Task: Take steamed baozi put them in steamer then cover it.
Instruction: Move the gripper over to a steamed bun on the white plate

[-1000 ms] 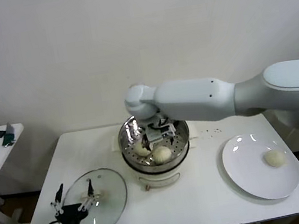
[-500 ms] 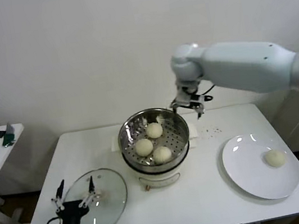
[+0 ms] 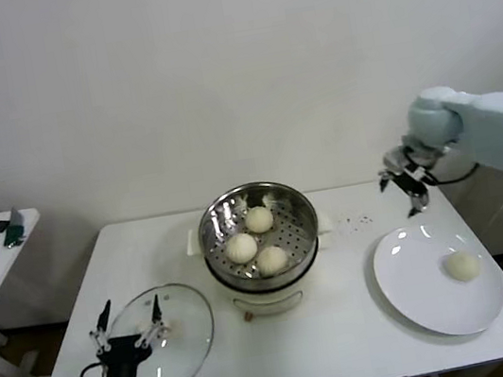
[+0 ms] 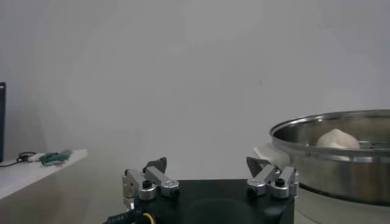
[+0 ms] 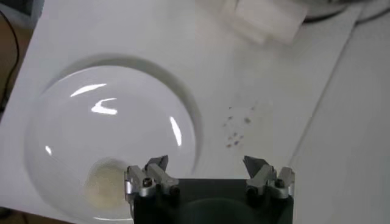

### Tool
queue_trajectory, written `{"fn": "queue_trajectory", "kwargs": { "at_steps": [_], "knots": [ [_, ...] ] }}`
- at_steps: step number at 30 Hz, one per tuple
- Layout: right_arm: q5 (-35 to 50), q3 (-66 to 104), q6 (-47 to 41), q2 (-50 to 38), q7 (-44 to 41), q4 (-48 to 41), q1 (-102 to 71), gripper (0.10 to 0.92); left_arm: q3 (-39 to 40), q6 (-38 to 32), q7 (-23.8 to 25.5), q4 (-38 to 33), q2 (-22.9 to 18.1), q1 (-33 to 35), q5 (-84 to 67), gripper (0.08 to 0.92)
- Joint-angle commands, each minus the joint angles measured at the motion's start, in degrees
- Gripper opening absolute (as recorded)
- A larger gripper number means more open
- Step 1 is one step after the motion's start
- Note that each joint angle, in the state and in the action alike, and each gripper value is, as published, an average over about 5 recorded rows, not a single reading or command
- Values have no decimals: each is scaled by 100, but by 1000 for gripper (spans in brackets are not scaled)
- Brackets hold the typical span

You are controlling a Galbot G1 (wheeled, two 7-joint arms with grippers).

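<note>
Cream-white dough is seen from the head view: three steamed baozi [image 3: 258, 219] are gathered in the steamer [image 3: 213, 216] at the table's middle, and a fourth bun [image 3: 462, 265] lies alone on the white plate [image 3: 412, 292] at the robot's right. The right gripper [image 3: 408, 185] is held above the plate's far edge, fingers spread wide and empty. The left gripper [image 3: 125, 327] is parked over the cover [image 3: 192, 327], which lies flat on the table just left of the steamer; its fingers are spread wide too.

From the left wrist view, the left gripper's open fingers [image 4: 149, 181] are shown holding nothing, with the steamer's steel wall and one bun [image 4: 337, 139] beyond.

From the right wrist view, the plate [image 5: 73, 122] lies below the open right gripper [image 5: 207, 167], and the last bun [image 5: 105, 182] shows just beside one finger.

The bun is judged light, soft and easily dented; it is best taken gently across its widest part. The glass cover is judged heavier, slippery and breakable, best lifted by its centre handle.

Against one second ago, the right arm has been withdrawn from the steamer and swung over to the plate, leaving a third bun inside
</note>
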Motion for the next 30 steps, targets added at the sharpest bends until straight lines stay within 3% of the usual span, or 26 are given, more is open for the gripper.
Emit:
{"fn": "queue_trajectory", "kwargs": {
  "at_steps": [1,13,30],
  "knots": [
    [-622,1421,-467,-1126,113,-203,-1916,823,3,-1,1,16,-60,52,57,823],
    [-927,2610,-338,-982,87,-713,-3281,823,35,30,-7,-91,-121,121,141,823],
    [-1247,3008,-63,-447,127,-1421,-3493,823,31,43,-15,-44,-155,125,198,823]
  ]
}}
